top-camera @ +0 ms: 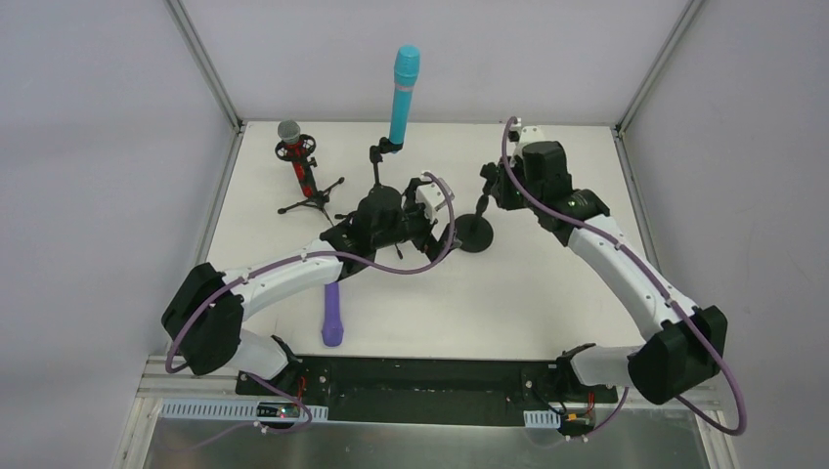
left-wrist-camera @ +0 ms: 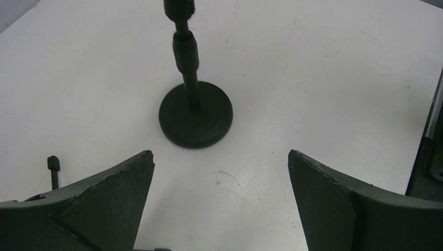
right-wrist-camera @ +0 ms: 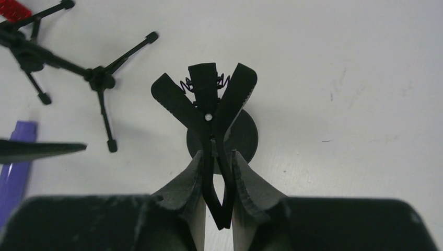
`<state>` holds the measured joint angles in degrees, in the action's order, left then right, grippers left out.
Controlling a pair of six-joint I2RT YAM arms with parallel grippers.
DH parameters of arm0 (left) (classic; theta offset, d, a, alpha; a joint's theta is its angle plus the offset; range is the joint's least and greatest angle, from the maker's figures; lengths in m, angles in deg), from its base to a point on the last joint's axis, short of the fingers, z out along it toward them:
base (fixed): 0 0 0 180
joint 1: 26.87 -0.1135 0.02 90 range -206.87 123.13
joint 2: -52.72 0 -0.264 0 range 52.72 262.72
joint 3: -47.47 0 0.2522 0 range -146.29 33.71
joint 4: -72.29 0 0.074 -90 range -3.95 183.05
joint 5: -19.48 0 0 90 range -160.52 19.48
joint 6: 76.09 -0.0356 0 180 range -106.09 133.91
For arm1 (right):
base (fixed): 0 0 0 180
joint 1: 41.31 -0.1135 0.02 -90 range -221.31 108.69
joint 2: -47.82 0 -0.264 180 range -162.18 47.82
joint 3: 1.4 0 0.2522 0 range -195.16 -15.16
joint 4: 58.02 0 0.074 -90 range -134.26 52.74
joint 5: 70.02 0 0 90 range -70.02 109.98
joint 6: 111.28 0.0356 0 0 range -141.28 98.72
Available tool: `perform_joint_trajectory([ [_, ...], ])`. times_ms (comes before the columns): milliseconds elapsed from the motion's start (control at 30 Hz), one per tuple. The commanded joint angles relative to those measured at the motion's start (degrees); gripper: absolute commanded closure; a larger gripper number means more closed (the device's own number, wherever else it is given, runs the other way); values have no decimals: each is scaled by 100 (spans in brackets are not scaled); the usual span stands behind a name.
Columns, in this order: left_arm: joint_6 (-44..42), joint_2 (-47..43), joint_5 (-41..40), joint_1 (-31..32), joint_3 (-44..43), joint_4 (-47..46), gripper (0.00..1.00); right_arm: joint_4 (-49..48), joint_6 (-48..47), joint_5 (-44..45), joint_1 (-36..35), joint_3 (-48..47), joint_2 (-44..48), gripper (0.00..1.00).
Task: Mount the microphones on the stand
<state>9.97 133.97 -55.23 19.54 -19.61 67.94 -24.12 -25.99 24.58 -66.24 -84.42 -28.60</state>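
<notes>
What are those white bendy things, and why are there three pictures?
They are two robot arms fixed to a white table. The big picture looks down from above. The other two come from small cameras on each arm's wrist, so you see each arm's own pinching tool up close.

The left tool is wide open and holds nothing. It looks at a black stand with a round base.

The right tool is shut on the jaws of that stand's spring clip, with the clip's mouth closed.

On the table, the red microphone already sits in a little tripod stand, and the cyan microphone stands tall in another stand. The purple microphone lies flat, waiting its turn.
</notes>
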Motion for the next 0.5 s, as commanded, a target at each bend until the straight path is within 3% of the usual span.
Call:
perform_joint_trajectory([
  [0,-109,-355,-340,-36,145,-485,1,-92,127,-286,-528,298,660,100],
  [167,-133,-455,-479,-109,222,-615,1,12,-214,-71,-1238,642,936,100],
  [367,-134,-492,-506,-160,259,-653,1,226,-626,-293,-1549,875,937,100],
  [400,-134,-495,-521,-167,254,-648,1,202,-637,-250,-1569,921,941,99],
  [467,-126,-504,-546,-182,263,-661,1,113,-613,-269,-1582,1014,973,82],
])
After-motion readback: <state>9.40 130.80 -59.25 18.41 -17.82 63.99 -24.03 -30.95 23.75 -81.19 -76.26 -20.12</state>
